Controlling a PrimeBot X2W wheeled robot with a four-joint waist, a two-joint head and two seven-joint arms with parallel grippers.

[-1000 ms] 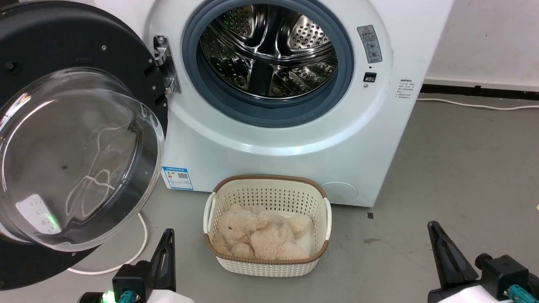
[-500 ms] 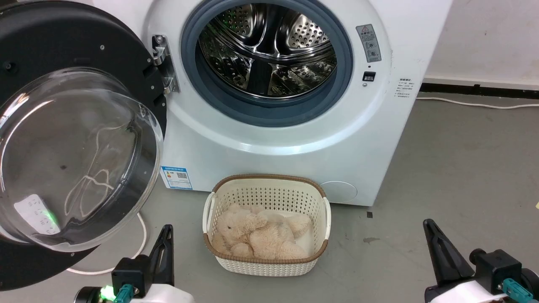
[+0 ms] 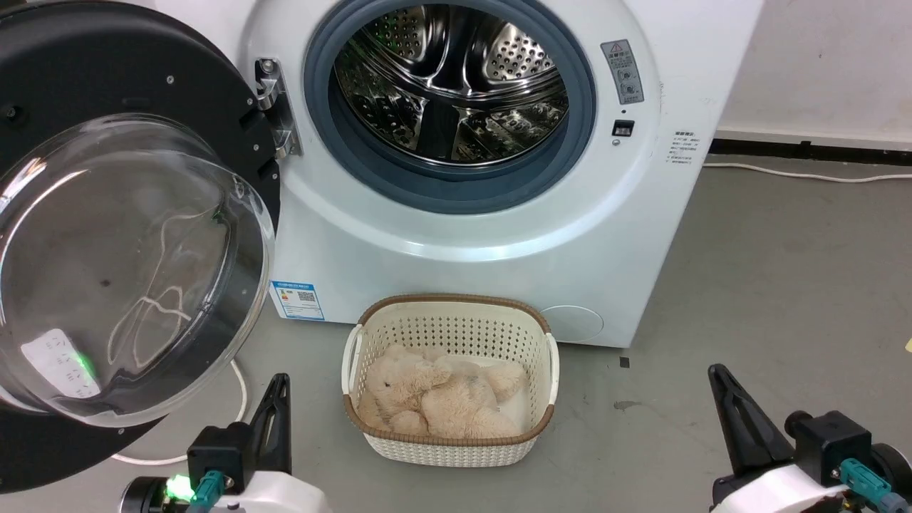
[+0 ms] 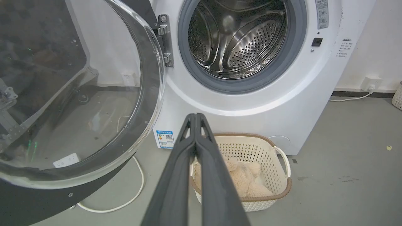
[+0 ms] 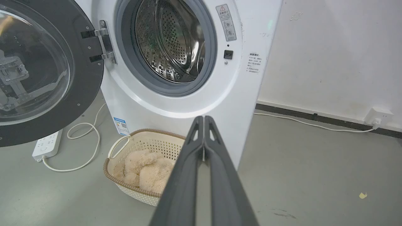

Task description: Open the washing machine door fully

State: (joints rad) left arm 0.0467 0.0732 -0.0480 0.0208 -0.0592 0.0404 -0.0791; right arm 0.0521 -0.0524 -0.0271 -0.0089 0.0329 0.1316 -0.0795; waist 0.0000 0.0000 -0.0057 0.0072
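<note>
A white front-loading washing machine (image 3: 484,235) stands on a grey concrete floor (image 3: 784,285) against a pale wall (image 3: 819,64) with a dark baseboard. The washing machine door (image 3: 85,64) is swung wide open to the left of the machine's round opening. It hangs from a metal hinge (image 3: 274,107), with its matte black inner face and bulging clear glass bowl (image 3: 128,263) turned outward, and the steel drum (image 3: 452,78) is exposed. On the floor just in front of the machine sits a cream perforated basket (image 3: 456,335) holding a beige plush toy (image 3: 434,399). The left gripper (image 4: 195,114) and right gripper (image 5: 203,117) hover low in front of the machine, well apart from the door. Each one's two dark fingers are pressed together and hold nothing. The right wrist view adds a white power strip (image 5: 47,145) and looping cable (image 5: 75,157) on the floor left of the machine, below the door, and a wall socket (image 5: 378,114) to the machine's right.
</note>
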